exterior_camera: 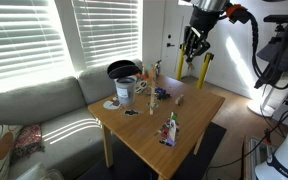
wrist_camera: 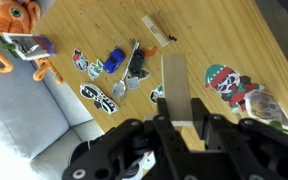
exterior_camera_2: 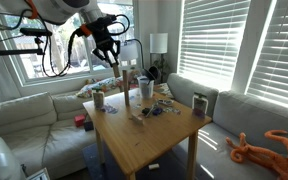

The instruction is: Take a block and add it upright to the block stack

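On the wooden table (exterior_camera_2: 154,135), the block stack (exterior_camera_2: 127,85) stands slim and, I judge, easily toppled. My gripper (wrist_camera: 177,112) is clamped on a pale block (wrist_camera: 174,75). It looks light, stiff and smooth, so I pinch its flat sides.

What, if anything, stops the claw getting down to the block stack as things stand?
Probably nothing. The claw, shut on what looks like a pale block, hangs high over the table with open air below, and the block stack stands upright with its top uncovered.
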Robot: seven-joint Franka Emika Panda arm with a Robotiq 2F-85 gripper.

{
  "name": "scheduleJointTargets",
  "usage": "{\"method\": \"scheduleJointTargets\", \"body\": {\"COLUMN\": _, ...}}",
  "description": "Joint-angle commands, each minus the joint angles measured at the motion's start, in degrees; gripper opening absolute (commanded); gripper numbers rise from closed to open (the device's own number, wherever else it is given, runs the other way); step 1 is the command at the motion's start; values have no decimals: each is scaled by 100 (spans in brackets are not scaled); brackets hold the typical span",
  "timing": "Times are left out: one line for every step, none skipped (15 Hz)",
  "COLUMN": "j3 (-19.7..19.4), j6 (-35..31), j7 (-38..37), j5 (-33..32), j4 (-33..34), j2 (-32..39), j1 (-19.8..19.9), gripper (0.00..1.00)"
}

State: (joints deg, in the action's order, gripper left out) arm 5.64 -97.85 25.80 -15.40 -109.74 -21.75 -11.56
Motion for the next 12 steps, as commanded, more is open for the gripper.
{"method": "scheduleJointTargets", "body": {"j3": -211, "j6": -102, "j7": -480, "j5": 581, "j4": 234, "j2": 97, "j1": 159, "gripper": 7}}
{"method": "scheduleJointTargets", "body": {"j3": -93, "j6": -26, "j7": -230, "j5": 273, "j4": 85, "j2": 15, "j1": 127, "gripper": 28}}
{"method": "scheduleJointTargets", "body": {"j3": -144, "j6": -66, "j7": -295, "j5": 366, "j4": 99, "j2": 17, "j1": 164, "gripper": 28}}
{"method": "scheduleJointTargets", "body": {"j3": -177, "j6": -86, "j7": -326, "j5": 409, "j4": 105, "j2": 18, "j1": 185, "gripper": 28}}
{"method": "scheduleJointTargets", "body": {"j3": -186, "j6": -88, "j7": -352, "j5": 427, "j4": 107, "j2": 18, "j1": 194, "gripper": 28}}
{"method": "scheduleJointTargets", "body": {"j3": -130, "j6": -97, "j7": -671, "j5": 513, "j4": 125, "j2": 96, "j1": 210, "gripper": 7}}
{"method": "scheduleJointTargets", "body": {"j3": 51, "j6": -340, "j7": -1416, "j5": 396, "j4": 250, "j2": 281, "j1": 296, "gripper": 7}}
{"method": "scheduleJointTargets", "body": {"j3": 81, "j6": -325, "j7": -1680, "j5": 648, "j4": 515, "j2": 495, "j1": 252, "gripper": 7}}
{"method": "scheduleJointTargets", "body": {"j3": 160, "j6": -413, "j7": -2026, "j5": 707, "j4": 671, "j2": 619, "j1": 250, "gripper": 7}}
{"method": "scheduleJointTargets", "body": {"j3": 224, "j6": -481, "j7": -2341, "j5": 769, "j4": 795, "j2": 714, "j1": 251, "gripper": 7}}
{"method": "scheduleJointTargets", "body": {"j3": 275, "j6": -570, "j7": -2619, "j5": 858, "j4": 900, "j2": 791, "j1": 244, "gripper": 7}}
{"method": "scheduleJointTargets", "body": {"j3": 316, "j6": -653, "j7": -2885, "j5": 936, "j4": 996, "j2": 851, "j1": 248, "gripper": 7}}
